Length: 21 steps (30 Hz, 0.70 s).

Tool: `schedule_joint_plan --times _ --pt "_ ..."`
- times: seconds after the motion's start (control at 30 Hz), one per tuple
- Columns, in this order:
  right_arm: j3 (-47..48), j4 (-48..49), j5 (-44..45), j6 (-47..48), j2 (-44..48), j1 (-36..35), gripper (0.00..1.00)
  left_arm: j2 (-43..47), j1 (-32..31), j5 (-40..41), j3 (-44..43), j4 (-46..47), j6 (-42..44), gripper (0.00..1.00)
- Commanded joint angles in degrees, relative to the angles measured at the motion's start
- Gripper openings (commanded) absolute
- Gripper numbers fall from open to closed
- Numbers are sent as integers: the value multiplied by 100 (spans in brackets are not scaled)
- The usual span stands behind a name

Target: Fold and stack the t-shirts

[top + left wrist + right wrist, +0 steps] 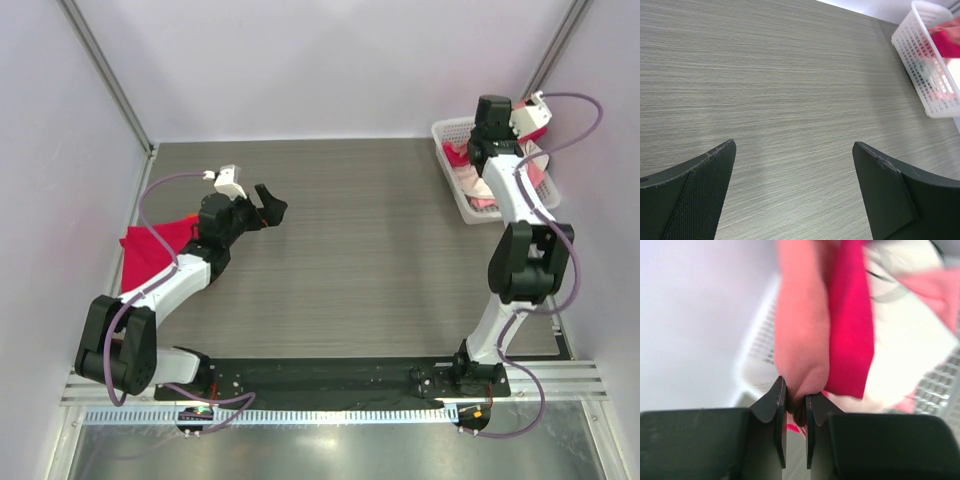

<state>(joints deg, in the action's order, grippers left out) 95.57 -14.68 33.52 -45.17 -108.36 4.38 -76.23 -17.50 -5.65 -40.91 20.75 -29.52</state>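
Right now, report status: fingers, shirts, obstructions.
Left fingers open over table. Right fingers pinching pink shirt at basket. Red shirt at left edge. Nothing blocking.

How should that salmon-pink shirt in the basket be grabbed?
Pinch a bunched fold of the salmon-pink t-shirt from above: it lies crumpled in the white basket, whose walls block the sides. The right gripper holds such a fold between its jaws.

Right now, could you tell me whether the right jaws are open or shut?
Shut on the salmon-pink t-shirt; right wrist view shows cloth pinched between them.
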Motion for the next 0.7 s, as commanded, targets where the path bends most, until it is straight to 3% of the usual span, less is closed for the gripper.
schedule_joint_plan --times 0.0,0.23,0.67 --pt "85 422 542 70 1359 -183 1 55 27 -6 -137 61 87 100" --pt "-109 650 -835 306 2221 -227 1 117 27 -6 -93 87 87 100" --pt "-187 176 -328 105 2591 -114 1 117 27 -15 -93 69 104 100"
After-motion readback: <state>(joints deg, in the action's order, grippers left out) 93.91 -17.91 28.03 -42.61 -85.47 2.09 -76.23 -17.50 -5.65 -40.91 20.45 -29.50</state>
